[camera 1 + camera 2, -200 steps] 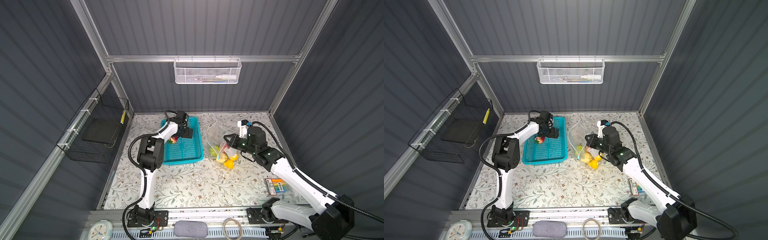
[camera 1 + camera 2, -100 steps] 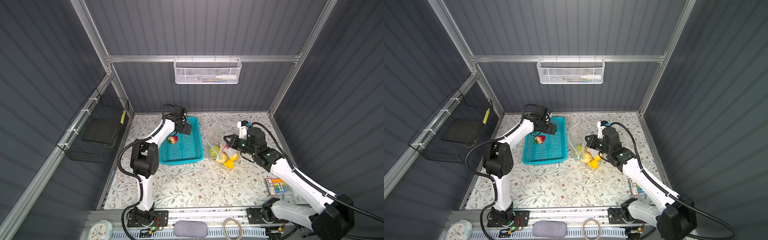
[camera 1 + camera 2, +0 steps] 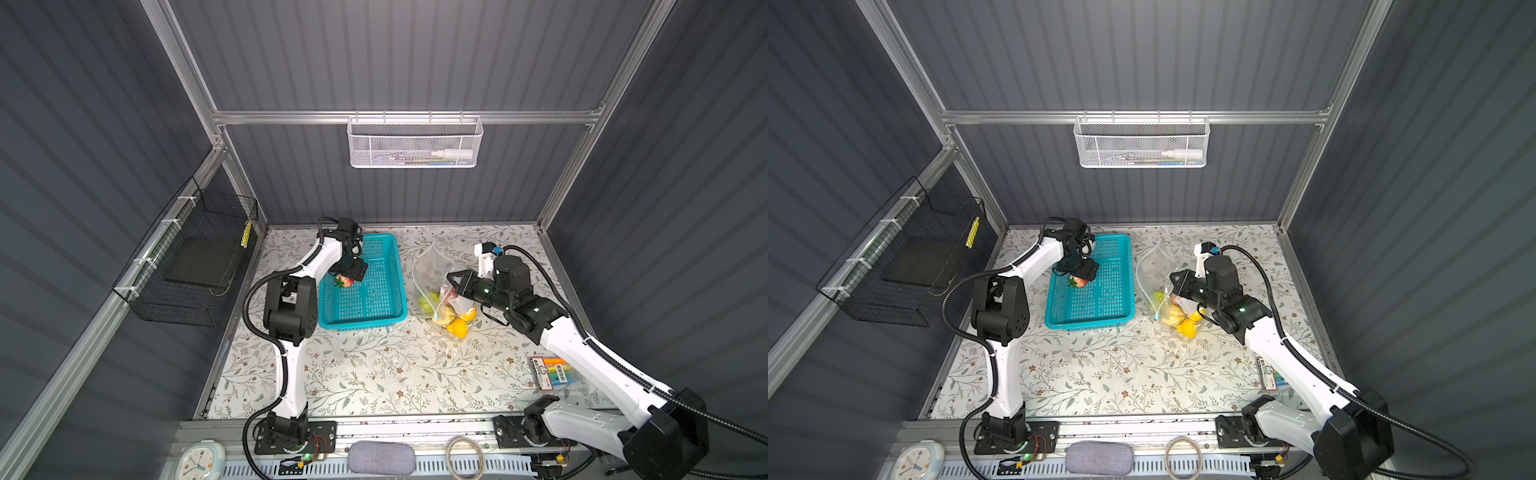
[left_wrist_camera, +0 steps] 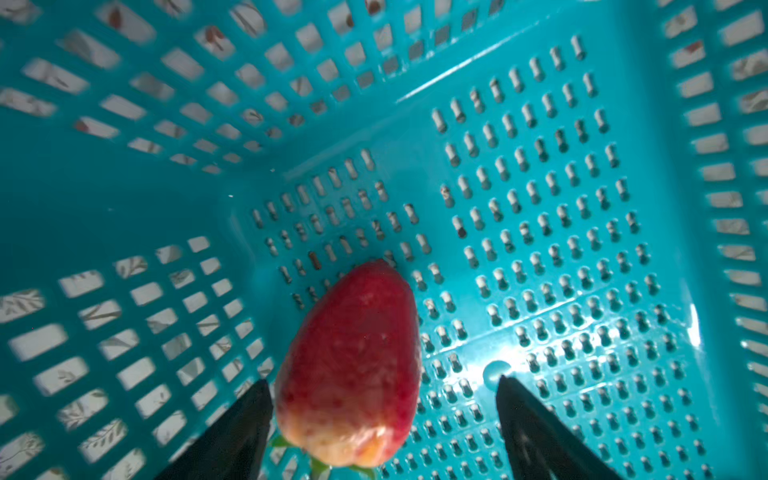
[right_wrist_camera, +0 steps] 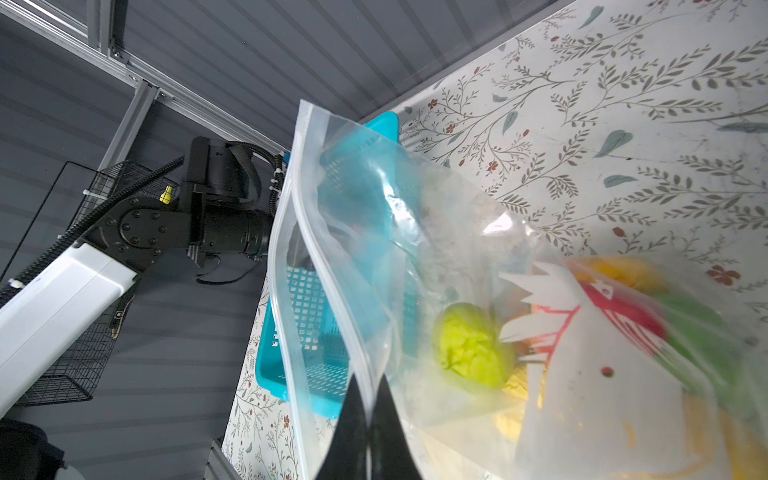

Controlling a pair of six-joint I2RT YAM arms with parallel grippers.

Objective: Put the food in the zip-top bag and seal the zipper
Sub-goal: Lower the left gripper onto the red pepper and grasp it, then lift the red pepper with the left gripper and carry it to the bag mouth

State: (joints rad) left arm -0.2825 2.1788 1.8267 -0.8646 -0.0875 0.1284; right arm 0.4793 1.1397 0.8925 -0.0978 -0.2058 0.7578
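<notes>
Red strawberry (image 4: pixel 349 365), the last piece out, lies at ten o'clock in the teal basket (image 3: pixel 401 286), my left hand (image 4: pixel 382 384) spread astride it. Right hand (image 5: pixel 368 399) pinches the part-filled zip-top bag (image 3: pixel 430 266) at three o'clock; zipper (image 5: pixel 274 266) unsealed.

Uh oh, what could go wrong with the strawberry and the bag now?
The strawberry sits off-centre between the left gripper's open fingers, so closing might squirt it sideways in the basket. The right gripper pinches only the zip-top bag's thin edge; it could slip and the mouth flop shut.
</notes>
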